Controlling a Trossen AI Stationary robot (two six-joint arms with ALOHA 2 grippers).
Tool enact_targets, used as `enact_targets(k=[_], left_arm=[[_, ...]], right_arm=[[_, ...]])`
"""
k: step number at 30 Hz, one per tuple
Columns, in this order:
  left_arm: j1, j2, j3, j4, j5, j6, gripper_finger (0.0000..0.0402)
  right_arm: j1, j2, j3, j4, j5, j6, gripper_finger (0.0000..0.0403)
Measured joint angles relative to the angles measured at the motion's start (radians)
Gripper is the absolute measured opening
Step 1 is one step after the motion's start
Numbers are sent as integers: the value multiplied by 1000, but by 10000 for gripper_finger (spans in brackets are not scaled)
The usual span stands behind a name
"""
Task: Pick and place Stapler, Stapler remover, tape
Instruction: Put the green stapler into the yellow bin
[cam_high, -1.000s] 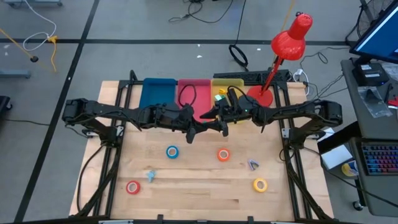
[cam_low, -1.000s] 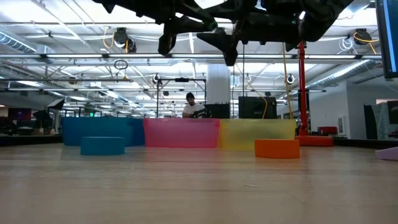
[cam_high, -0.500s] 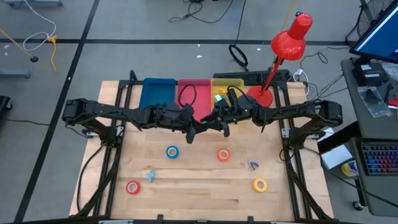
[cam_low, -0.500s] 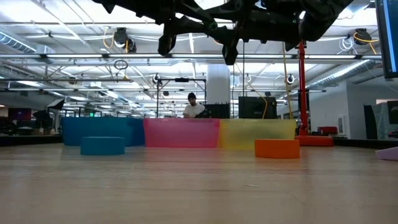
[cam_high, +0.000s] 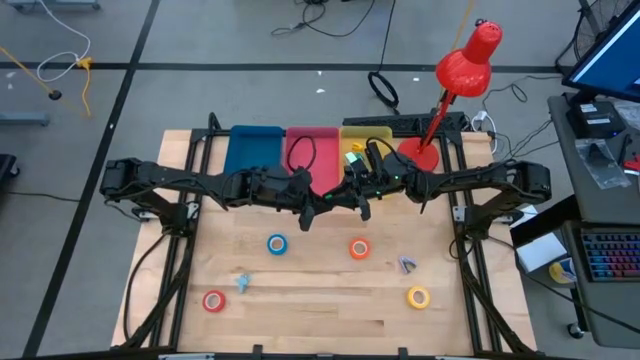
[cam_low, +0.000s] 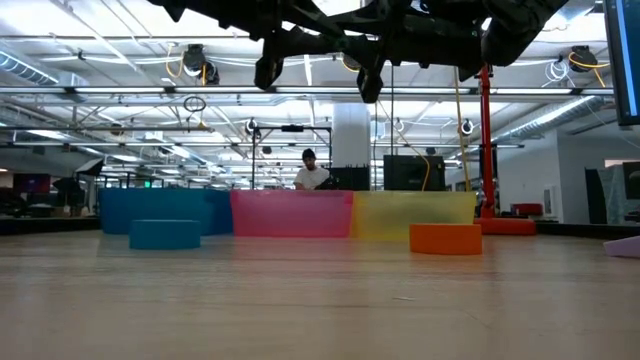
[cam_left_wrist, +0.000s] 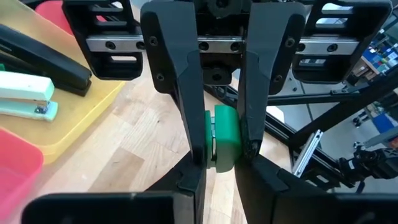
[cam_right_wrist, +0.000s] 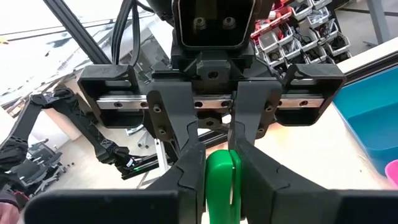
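High over the table's middle my left gripper (cam_high: 325, 201) and right gripper (cam_high: 346, 194) meet tip to tip, both shut on one small green plastic thing (cam_left_wrist: 224, 138); what it is I cannot tell. A black stapler (cam_left_wrist: 43, 57) and a mint stapler (cam_left_wrist: 25, 102) lie in the yellow bin (cam_high: 368, 138). On the table lie blue tape (cam_high: 277, 243), orange tape (cam_high: 359, 248), red tape (cam_high: 213, 300) and yellow tape (cam_high: 418, 296). A pale blue stapler remover (cam_high: 241, 282) and a purple one (cam_high: 406, 265) lie among them. My left gripper pinches the green thing's two flat sides (cam_right_wrist: 217, 163) between its two fingers, coming from the table's left and tipped slightly down. The thing is lifted clear, far above the table. My right gripper pinches the same two sides (cam_left_wrist: 225, 124) between its fingers (cam_left_wrist: 189, 118), coming level from the table's right, opposite the left gripper. The green thing sits between both pairs of fingers, clear of everything else.
A blue bin (cam_high: 252, 150), a pink bin (cam_high: 312, 150) and the yellow bin stand in a row at the far edge. A red desk lamp (cam_high: 465, 60) stands at the far right. Bare wood lies between the tape rolls.
My right gripper has shut from wide open onto the green thing that my left gripper holds. Both arms have stayed in place, and the green thing has not moved.
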Motion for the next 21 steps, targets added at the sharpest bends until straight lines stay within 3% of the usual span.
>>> enact_targets(k=[4, 14, 21], left_arm=[[0, 0, 0, 1, 0, 23, 114], [15, 0, 0, -44, 32, 33, 258], [35, -2, 0, -134, 63, 16, 306]], right_arm=[[0, 0, 0, 0, 8, -2, 59], [-37, 3, -2, -56, 7, -15, 59], [-111, 3, -3, -187, 83, -118, 59]])
